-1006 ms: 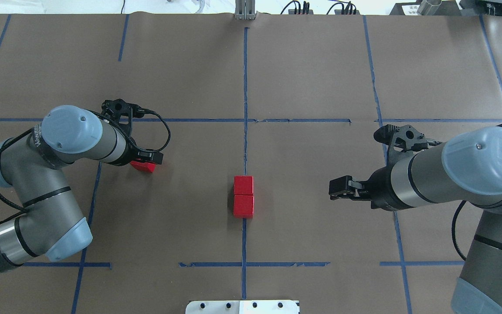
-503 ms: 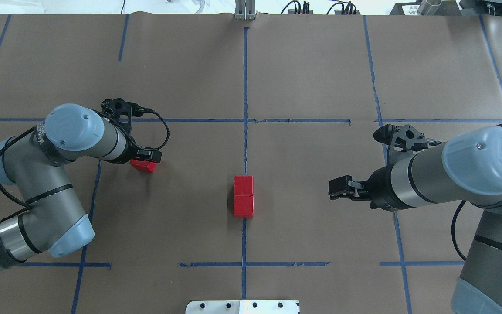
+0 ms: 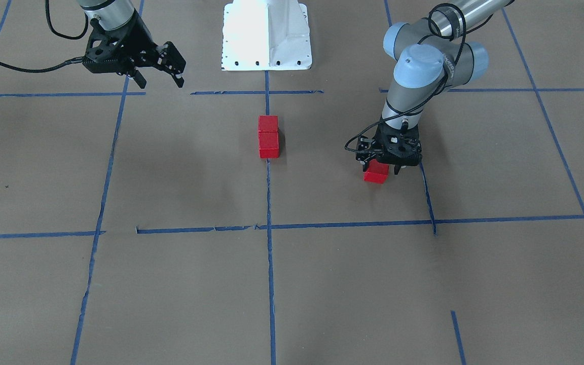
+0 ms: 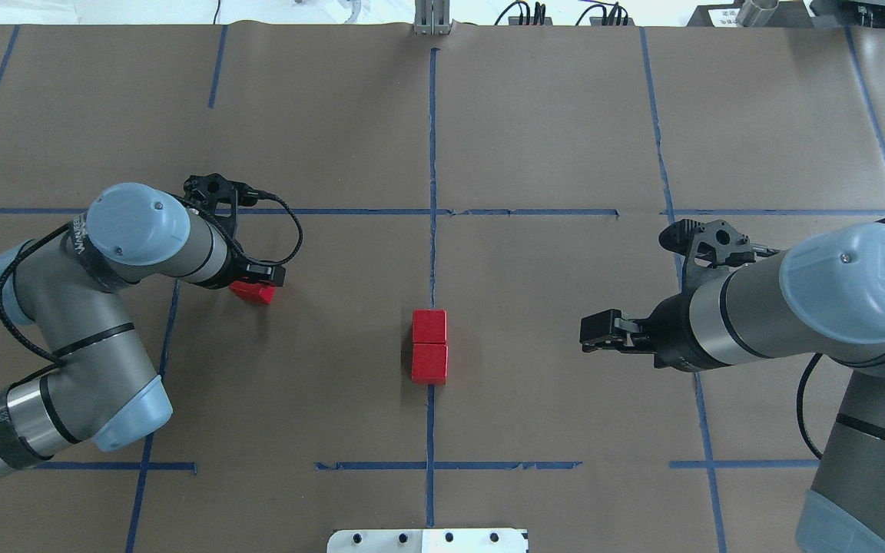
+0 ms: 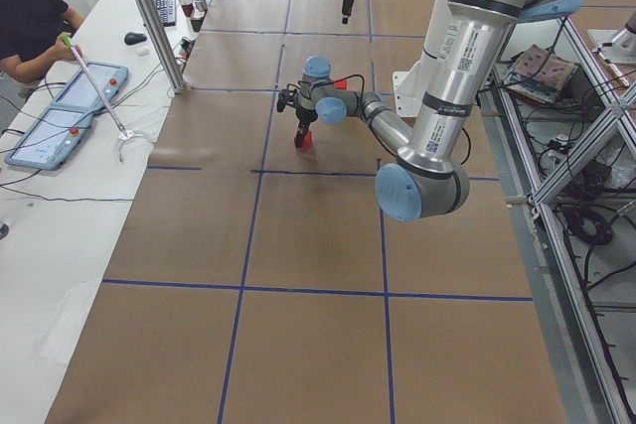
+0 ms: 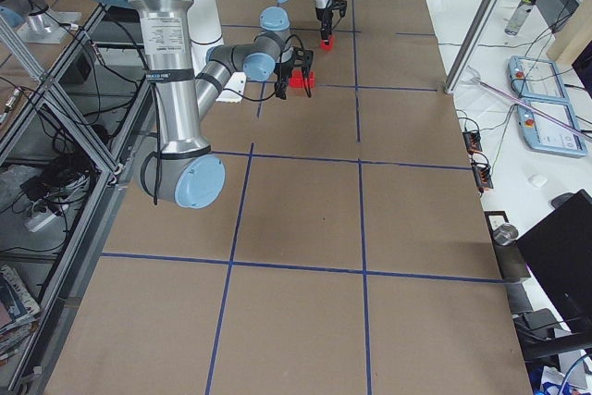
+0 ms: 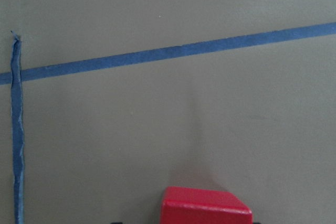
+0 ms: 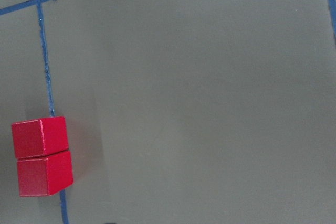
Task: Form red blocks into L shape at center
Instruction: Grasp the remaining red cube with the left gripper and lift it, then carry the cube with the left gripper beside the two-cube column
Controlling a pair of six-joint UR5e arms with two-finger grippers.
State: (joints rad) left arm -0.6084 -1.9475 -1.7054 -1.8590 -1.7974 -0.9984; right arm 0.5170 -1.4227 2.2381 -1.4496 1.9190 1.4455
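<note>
Left gripper (image 3: 384,166) is down low over the third red block (image 3: 376,174), with its fingers on either side of it. Honestly can't tell if it's actually squeezing the block or just straddling it. The wrist camera only shows the block's top at the bottom edge and barely any finger. The block sits on the table (image 4: 565,115) over toward the robot's left edge, roughly halfway between the robot's edge and the far edge.

Right gripper (image 3: 161,81) is hanging in the air with its fingers spread wide and nothing in them, out toward the right edge of the table.

The pair of red blocks (image 4: 429,344) is dead centre on the table. They're touching face to face in a straight line along the middle blue tape (image 4: 432,138), one nearer the robot's edge and one farther.

Compared with a second ago, not much changes. The left arm's elbow and wrist joints drift a bit toward the centre, but the gripper stays parked over the same block and that block doesn't budge. The right arm and the centre pair look identical.
</note>
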